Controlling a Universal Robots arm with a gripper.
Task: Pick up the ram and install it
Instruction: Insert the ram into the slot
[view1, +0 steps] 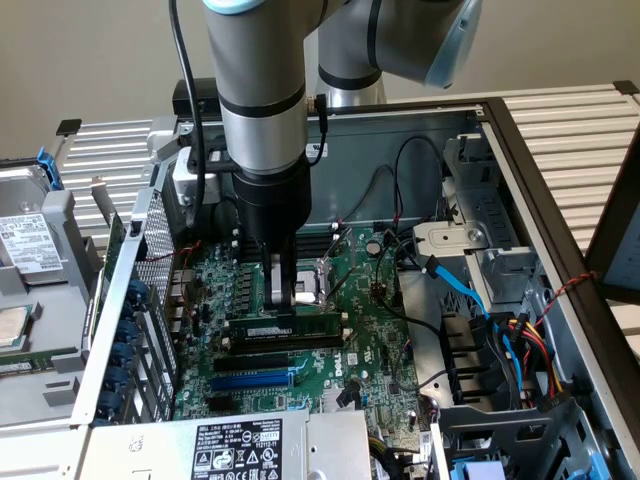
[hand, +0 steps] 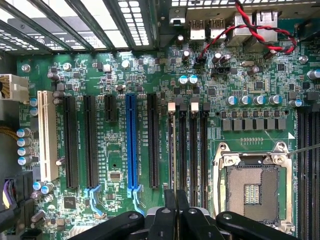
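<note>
Tool (hand: 176, 212), nearest the wrist camera, with its fingers drawn together and clamped on the ram (view1: 310, 326) at mid-length of its upper edge. Ram stands on edge, level, directly over the black memory slots (view1: 285, 345) beside the CPU socket (view1: 318, 282) inside the open computer case (view1: 440, 125); whether its lower edge touches a slot cannot be made out. Judged light, stiff and thin, but fragile: chips and contact edge are best left untouched, so a central grip on the flat faces near the top suits it, keeping it upright.
</note>
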